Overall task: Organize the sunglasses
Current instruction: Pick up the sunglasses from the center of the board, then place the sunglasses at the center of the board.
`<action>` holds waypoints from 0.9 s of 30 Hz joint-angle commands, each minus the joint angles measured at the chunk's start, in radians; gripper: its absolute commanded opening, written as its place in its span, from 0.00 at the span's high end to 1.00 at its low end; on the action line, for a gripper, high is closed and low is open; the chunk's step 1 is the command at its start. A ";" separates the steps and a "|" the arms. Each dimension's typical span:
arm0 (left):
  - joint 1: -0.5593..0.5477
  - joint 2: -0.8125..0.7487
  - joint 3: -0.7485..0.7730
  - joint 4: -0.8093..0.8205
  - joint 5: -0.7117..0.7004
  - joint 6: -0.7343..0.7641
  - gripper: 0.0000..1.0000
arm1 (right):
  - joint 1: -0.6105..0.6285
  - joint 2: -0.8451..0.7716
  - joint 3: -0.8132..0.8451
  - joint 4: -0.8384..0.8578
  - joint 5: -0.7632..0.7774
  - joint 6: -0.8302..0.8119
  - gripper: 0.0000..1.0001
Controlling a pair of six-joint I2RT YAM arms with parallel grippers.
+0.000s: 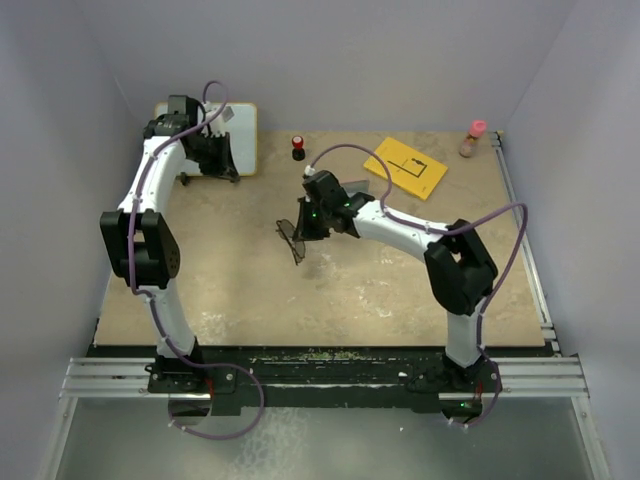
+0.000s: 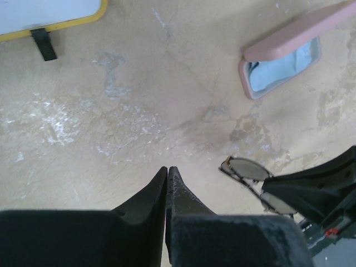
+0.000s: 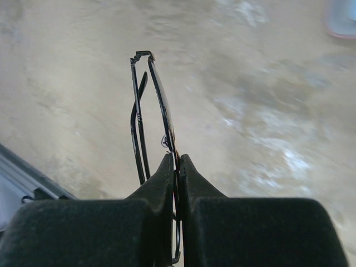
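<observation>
The sunglasses (image 1: 292, 241) are thin, dark and wire-framed with greyish lenses. My right gripper (image 1: 308, 222) is shut on them and holds them folded above the middle of the table. In the right wrist view the sunglasses (image 3: 159, 105) stick out edge-on past the closed right gripper (image 3: 177, 159). The left wrist view shows their lenses (image 2: 248, 169) beside the right gripper's black body. My left gripper (image 1: 216, 153) is shut and empty at the far left; its tips (image 2: 167, 170) meet. The pinkish-brown case (image 2: 278, 50) lies open with the light blue cloth (image 2: 281, 68) inside.
A white board with a yellow rim (image 1: 243, 137) stands at the back left beside my left gripper. A small red-and-black bottle (image 1: 298, 148), a yellow sheet (image 1: 405, 167) and a pink-capped bottle (image 1: 472, 138) sit along the back. A metal rail (image 1: 526, 255) runs along the right edge.
</observation>
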 commanded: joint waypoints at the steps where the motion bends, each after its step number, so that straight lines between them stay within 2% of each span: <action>1: -0.014 -0.026 -0.012 -0.032 0.156 0.050 0.97 | -0.022 -0.146 -0.088 -0.033 0.117 -0.028 1.00; 2: -0.022 -0.012 -0.024 -0.054 0.228 0.065 0.96 | -0.023 -0.163 -0.106 -0.055 0.146 -0.026 1.00; 4: -0.042 0.003 -0.052 -0.096 0.275 0.078 0.94 | -0.023 -0.179 -0.106 -0.123 0.233 -0.022 1.00; 7: -0.082 -0.001 -0.114 -0.102 0.244 0.098 0.90 | -0.017 -0.190 -0.110 -0.199 0.397 -0.026 1.00; 11: -0.123 -0.001 -0.184 -0.092 0.272 0.104 0.88 | -0.006 -0.175 -0.131 -0.237 0.517 -0.026 1.00; 16: -0.158 0.007 -0.214 -0.085 0.251 0.101 0.88 | 0.063 -0.069 -0.067 -0.338 0.701 -0.026 1.00; 22: -0.158 -0.002 -0.237 -0.082 0.230 0.093 0.88 | 0.176 0.127 0.100 -0.546 0.838 0.042 1.00; 27: -0.158 -0.023 -0.275 -0.066 0.234 0.103 0.89 | 0.201 0.172 0.124 -0.632 0.822 0.123 1.00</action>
